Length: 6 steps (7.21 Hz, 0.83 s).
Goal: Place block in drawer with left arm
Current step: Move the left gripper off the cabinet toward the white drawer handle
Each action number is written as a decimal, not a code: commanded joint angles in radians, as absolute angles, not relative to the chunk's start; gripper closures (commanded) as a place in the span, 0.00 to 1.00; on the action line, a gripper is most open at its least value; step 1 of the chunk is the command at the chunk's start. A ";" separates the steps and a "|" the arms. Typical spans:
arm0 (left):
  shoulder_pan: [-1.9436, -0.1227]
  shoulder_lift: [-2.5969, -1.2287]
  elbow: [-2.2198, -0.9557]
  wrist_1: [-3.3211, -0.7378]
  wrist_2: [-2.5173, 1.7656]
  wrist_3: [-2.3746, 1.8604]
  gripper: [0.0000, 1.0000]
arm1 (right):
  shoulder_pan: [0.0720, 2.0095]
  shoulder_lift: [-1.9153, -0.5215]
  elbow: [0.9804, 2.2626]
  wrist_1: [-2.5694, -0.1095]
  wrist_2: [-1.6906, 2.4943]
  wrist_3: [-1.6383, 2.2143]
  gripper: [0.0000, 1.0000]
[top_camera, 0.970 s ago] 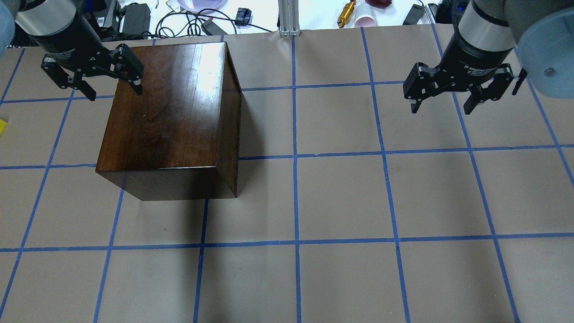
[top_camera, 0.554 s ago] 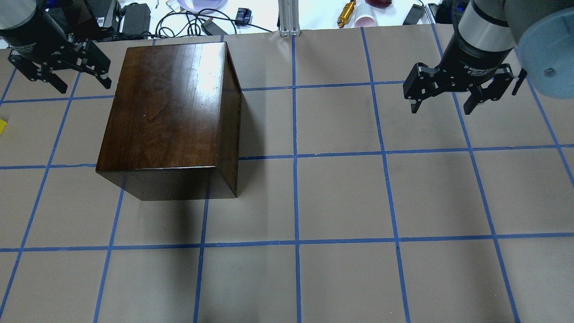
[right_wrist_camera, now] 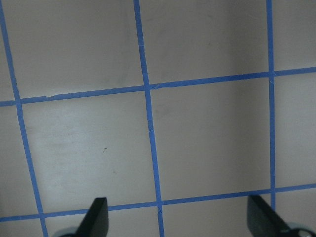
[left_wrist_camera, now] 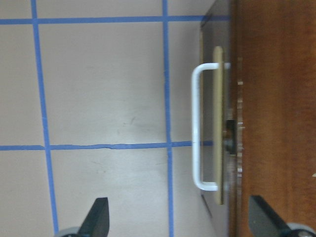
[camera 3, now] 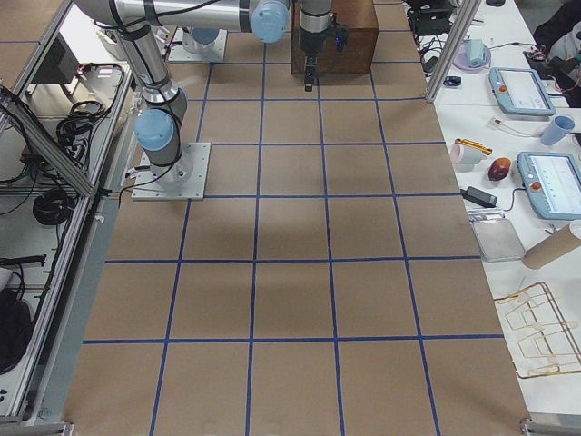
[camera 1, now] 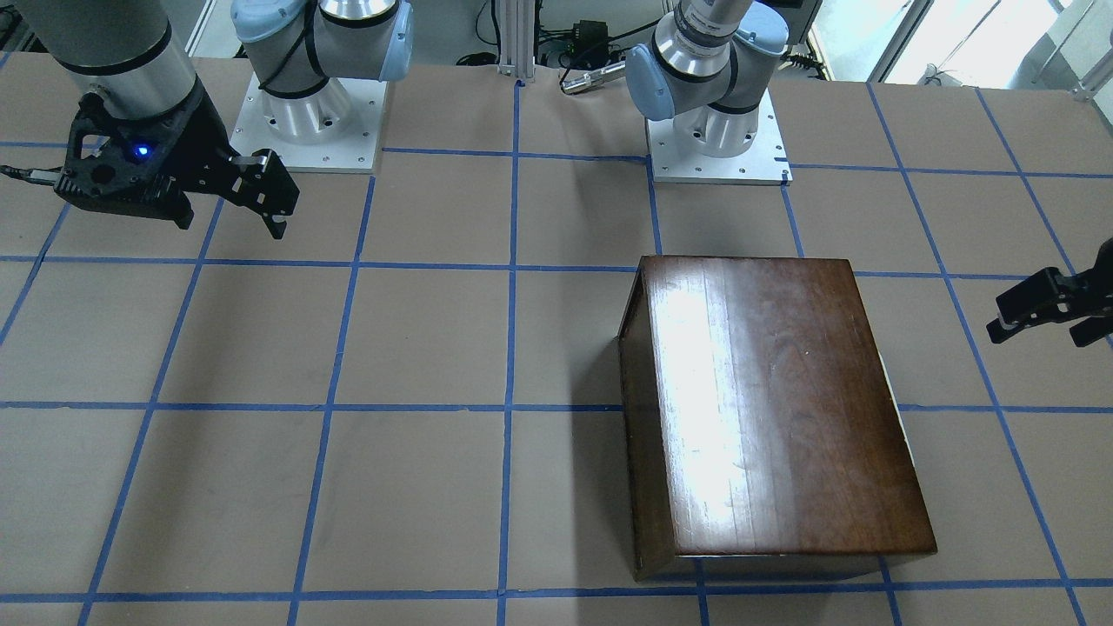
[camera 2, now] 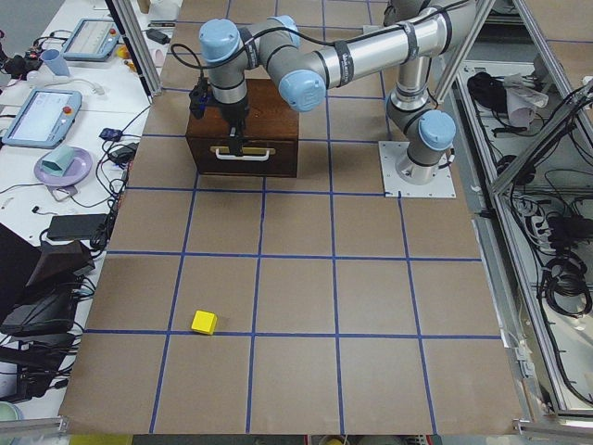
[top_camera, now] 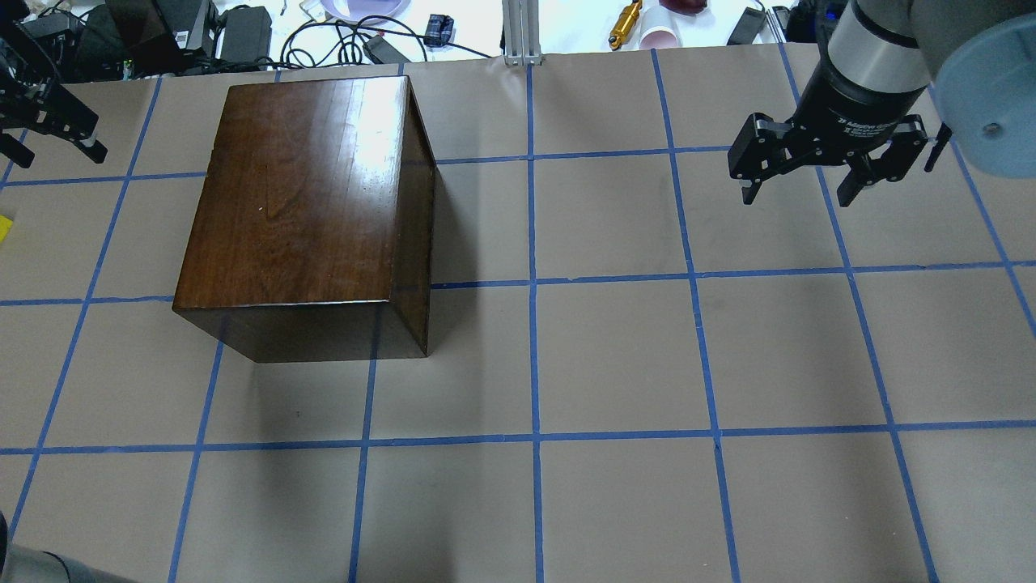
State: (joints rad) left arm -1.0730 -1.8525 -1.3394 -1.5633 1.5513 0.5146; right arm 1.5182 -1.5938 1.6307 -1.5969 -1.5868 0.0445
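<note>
The yellow block [camera 2: 204, 322] lies on the table far from the box, toward the table's left end; only a sliver of it shows at the overhead view's left edge [top_camera: 4, 227]. The dark wooden box [top_camera: 299, 194] holds the drawer [camera 2: 243, 156], which is shut, with a white handle [left_wrist_camera: 196, 128] on its front. My left gripper [top_camera: 55, 152] is open and empty. It hangs beside the box's left face, above the handle [camera 2: 241, 150]. My right gripper [top_camera: 797, 193] is open and empty, over bare table far to the right.
Brown paper with blue tape squares covers the table [top_camera: 615, 356]. Cables and gear [top_camera: 243, 32] lie beyond the far edge. Both arm bases [camera 1: 717, 130] stand at the robot's side of the table. The box [camera 1: 774, 409] is the only tall obstacle.
My left gripper has moved left, off the box's far-left top corner, to beyond the box's left side. The right arm and the box have not moved.
</note>
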 commanded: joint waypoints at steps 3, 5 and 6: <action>-1.048 -1.974 -1.351 -1.522 1.412 0.621 0.00 | 1.517 -1.594 1.631 -1.597 -1.586 0.044 0.00; -1.048 -2.002 -1.351 -1.520 1.382 0.679 0.00 | 1.519 -1.594 1.631 -1.597 -1.586 0.044 0.00; -1.048 -2.011 -1.353 -1.522 1.378 0.722 0.00 | 1.519 -1.594 1.631 -1.597 -1.586 0.044 0.00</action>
